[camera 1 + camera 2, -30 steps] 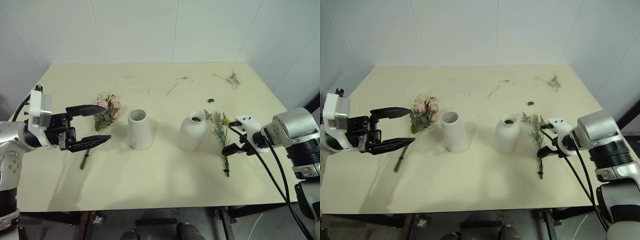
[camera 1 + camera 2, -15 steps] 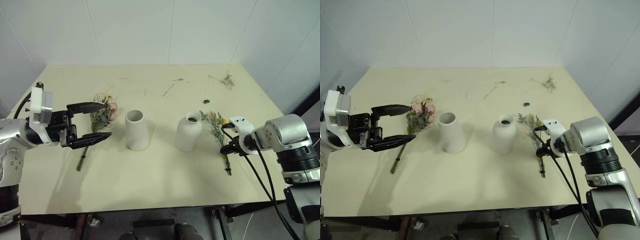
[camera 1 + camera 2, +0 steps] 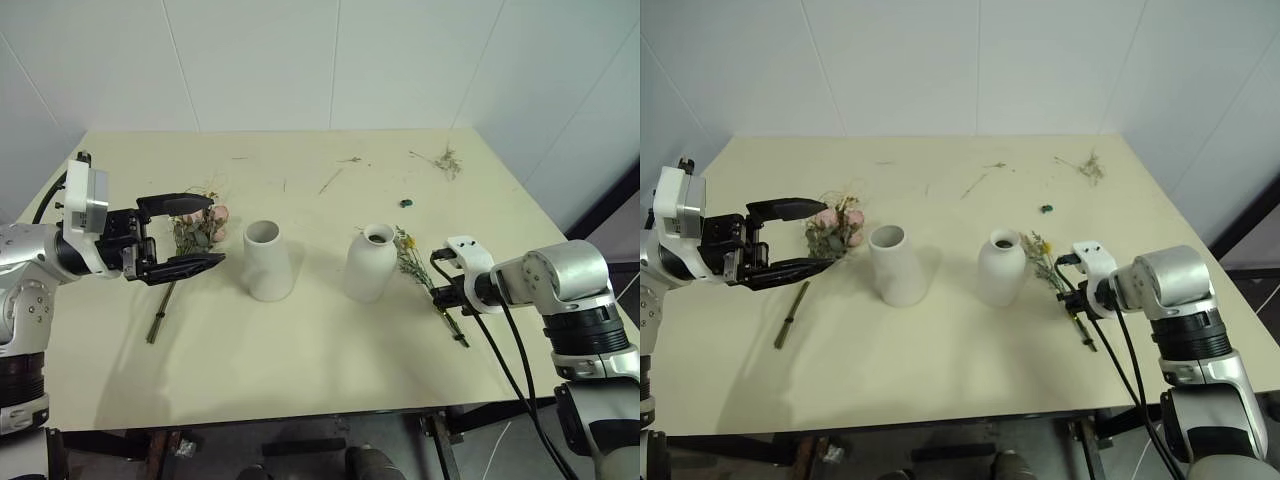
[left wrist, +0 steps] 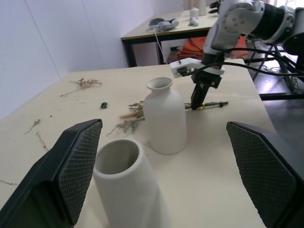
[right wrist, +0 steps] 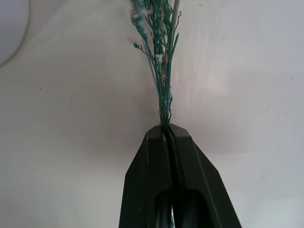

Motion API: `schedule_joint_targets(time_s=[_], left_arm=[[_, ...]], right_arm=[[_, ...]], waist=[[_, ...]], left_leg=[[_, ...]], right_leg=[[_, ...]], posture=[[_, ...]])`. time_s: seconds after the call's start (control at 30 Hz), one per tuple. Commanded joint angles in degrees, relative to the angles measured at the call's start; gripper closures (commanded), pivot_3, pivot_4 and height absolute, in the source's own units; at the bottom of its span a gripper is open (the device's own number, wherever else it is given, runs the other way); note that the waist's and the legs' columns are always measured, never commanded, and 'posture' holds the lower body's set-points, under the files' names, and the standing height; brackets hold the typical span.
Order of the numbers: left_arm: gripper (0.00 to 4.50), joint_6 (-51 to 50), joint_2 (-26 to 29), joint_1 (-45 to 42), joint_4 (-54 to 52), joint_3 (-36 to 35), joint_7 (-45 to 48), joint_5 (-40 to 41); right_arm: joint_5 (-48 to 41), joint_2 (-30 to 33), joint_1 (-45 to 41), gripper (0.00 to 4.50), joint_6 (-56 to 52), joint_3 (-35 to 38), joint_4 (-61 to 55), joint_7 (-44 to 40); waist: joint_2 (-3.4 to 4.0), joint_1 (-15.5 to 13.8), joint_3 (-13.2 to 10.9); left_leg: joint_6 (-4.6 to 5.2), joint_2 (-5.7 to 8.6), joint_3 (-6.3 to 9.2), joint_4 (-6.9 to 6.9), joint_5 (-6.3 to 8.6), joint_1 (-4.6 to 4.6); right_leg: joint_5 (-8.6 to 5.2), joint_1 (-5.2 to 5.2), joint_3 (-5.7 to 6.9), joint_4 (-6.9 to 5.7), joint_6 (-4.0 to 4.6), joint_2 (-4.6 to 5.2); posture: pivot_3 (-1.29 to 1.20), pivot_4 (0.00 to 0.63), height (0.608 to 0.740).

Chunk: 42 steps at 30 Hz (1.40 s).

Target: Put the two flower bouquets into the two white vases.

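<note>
White wall panels back the pale yellow table [image 3: 320, 380] you are working over. Your right gripper [image 3: 444, 296] is clenched on the stems of the thin green sprig bunch [image 3: 420, 275]; the right wrist view shows both black fingers [image 5: 152, 180] pressed together around the green stalks. That bunch lies flat on the table, its long axis running from the stem ends near the table's front-right to its yellow ball flower and plume, which point toward the back-left and reach just beside the bottle-shaped white vase [image 3: 368, 262].

Your left gripper [image 3: 185, 235] stands wide apart, released and holding nothing, with its fingers level and aimed to the right. The pink rose bouquet [image 3: 200, 228] lies on the table beyond those fingers, heads toward the back and its stem [image 3: 160, 315] running toward the front edge.

Between the 2 bouquets stand the 2 vases, both upright: the wide-mouthed tapered vase [image 3: 267, 260] on the left, the bottle-shaped one on the right, well apart. Loose dried sprigs [image 3: 443, 160] lie near the back-right corner.
</note>
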<state>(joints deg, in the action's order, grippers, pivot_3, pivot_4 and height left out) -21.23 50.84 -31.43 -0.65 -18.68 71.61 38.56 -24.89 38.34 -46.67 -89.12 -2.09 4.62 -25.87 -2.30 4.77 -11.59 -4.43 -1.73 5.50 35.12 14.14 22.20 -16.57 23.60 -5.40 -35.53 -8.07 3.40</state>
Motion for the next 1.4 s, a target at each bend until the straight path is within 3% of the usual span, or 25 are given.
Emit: schedule_joint_targets(time_s=[0.03,0.17,0.37,0.5,0.6,0.83,1.4], left_arm=[[0.0,1.43,0.83,-2.62,1.86,0.42,1.14,-0.61],[0.0,3.4,-0.37,-6.12,6.43,2.18,2.0,-2.08],[0.0,5.97,-2.93,-11.42,13.07,4.62,2.73,-3.98],[0.0,7.42,-3.89,-12.98,15.83,5.08,2.89,-4.76],[0.0,8.41,-5.1,-13.92,17.57,5.17,2.26,-5.28],[0.0,8.57,-5.71,-14.8,18.73,5.5,2.51,-5.82],[0.0,8.18,-5.61,-14.27,18.02,5.05,1.73,-5.65]], right_arm=[[-1.24,0.68,2.06,4.49,11.64,7.56,-3.71,-2.88],[-3.72,-2.65,4.81,4.49,28.85,21.26,-8.89,-2.54],[-5.01,-6.66,2.7,4.49,46.61,28.61,-16.82,0.4],[-6.89,-9.73,1.96,4.49,51.33,27.22,-21.58,1.26],[-10.08,-16.23,0.56,4.49,52.4,24.4,-26.78,5.08],[-8.62,-23.99,3.37,4.49,56.91,16.17,-28.52,7.49],[-9.05,-21.6,16.21,4.49,60.64,14.6,-32.17,6.95]], waist=[[0.22,-0.21,-0.14],[0.51,-0.66,-0.31],[0.63,-1.16,-0.38],[0.7,-1.18,-0.42],[0.7,-1.2,-0.42],[0.73,-1.55,-0.44],[0.74,-1.55,-0.45]], left_leg=[[0.0,0.01,0.0,-0.01,0.0,0.05],[-0.01,0.04,0.0,-0.07,0.01,0.2],[-0.02,0.04,-0.01,-0.12,0.03,0.18],[-0.02,0.03,0.0,-0.12,0.02,0.15],[-0.02,0.03,0.01,-0.11,0.02,0.14],[-0.07,0.04,0.02,-0.1,0.0,0.16],[-0.07,0.03,0.04,-0.12,-0.01,0.11]], right_leg=[[0.01,0.03,0.0,0.01,-0.02,0.0],[0.0,0.14,-0.02,0.02,-0.12,0.02],[-0.02,0.14,-0.02,0.03,-0.14,0.02],[-0.02,0.14,-0.02,-0.04,-0.14,0.02],[-0.03,0.14,-0.02,-0.07,-0.13,0.02],[-0.03,0.15,-0.02,-0.11,-0.13,0.03],[-0.06,0.15,-0.01,-0.16,-0.06,0.01]], posture=[[0.0,0.15,0.74],[0.0,0.15,0.74],[0.0,0.15,0.74],[0.0,0.15,0.74],[0.0,0.15,0.74],[0.0,0.15,0.74],[0.0,0.15,0.74]])
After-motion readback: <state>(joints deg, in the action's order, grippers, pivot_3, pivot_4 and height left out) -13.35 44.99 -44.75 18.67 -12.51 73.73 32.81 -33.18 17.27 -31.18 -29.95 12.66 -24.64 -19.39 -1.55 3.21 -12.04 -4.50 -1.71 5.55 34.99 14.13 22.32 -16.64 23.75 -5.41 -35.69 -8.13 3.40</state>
